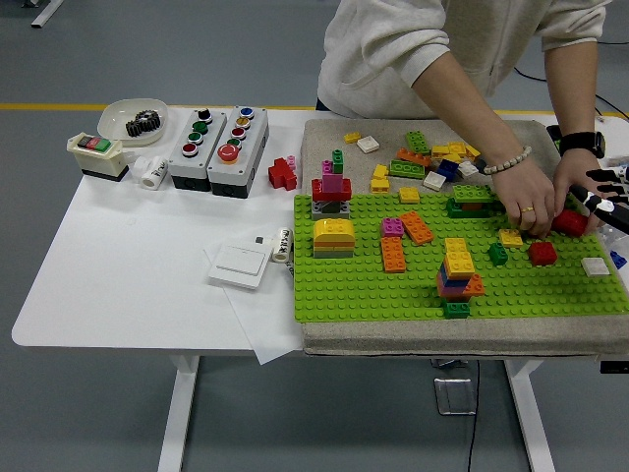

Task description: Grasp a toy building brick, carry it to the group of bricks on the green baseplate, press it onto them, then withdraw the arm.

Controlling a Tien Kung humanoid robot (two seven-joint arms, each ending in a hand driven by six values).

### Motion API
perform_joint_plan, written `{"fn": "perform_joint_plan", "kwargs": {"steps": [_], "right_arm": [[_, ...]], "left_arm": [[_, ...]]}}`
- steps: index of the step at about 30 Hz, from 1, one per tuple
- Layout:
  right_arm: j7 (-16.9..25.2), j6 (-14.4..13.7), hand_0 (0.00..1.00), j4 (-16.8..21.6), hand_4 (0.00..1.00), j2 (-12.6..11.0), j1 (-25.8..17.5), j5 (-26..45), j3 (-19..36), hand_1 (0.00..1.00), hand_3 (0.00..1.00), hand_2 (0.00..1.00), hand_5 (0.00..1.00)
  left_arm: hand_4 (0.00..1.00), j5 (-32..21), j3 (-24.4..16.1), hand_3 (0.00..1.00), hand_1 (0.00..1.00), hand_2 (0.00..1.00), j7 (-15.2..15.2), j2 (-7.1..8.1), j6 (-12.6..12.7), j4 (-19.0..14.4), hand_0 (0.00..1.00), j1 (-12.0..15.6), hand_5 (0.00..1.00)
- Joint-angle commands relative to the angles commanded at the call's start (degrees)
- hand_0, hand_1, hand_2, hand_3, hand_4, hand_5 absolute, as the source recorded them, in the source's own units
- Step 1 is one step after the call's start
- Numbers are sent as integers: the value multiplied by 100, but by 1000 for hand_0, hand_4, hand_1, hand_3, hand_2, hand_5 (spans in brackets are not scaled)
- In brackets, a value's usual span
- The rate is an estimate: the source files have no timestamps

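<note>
You've got a green baseplate [373, 290] covered in studs, sitting on a grey felt-looking mat [324, 133] on the right half of the white table [138, 265]. The brick getting handled is a chunky red brick [572, 222] at about 3 o'clock on the plate, and it's a person's hands on it, not the robot's: one hand [526, 195] with a ring and a bead bracelet and the other hand [572, 182] with a black watch both pinch at it. Just below it sits a smaller red brick [542, 254], with a dark green one [498, 255] and a flat yellow one [510, 237] beside that. Near 6 o'clock there's a stacked tower [457, 277] with a yellow top, and at 9 o'clock a rounded yellow block [333, 237]. Loose glossy plastic bricks [432, 157] are scattered on the mat at 12 o'clock. The robot's right hand [607, 189] only peeks in at the right edge, and its fingers are spread open. On the left of the table are two grey button boxes [218, 138], a white bowl [130, 120] with a gear in it, and a white wall switch [240, 265] on paper. The floor is grey with a yellow line [98, 106].
</note>
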Motion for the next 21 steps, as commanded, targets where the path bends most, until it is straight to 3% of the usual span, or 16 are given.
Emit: {"fn": "perform_joint_plan", "kwargs": {"steps": [10, 21], "right_arm": [[45, 170, 729, 8, 951, -42, -109, -286, 58, 735, 722, 759, 657], [216, 435, 734, -158, 954, -117, 5, -1202, -110, 742, 747, 767, 618]], "left_arm": [[638, 146, -67, 589, 723, 717, 42, 17, -5, -1, 738, 32, 665], [638, 51, -17, 589, 723, 717, 5, 19, -2, -1, 738, 22, 665]]}}
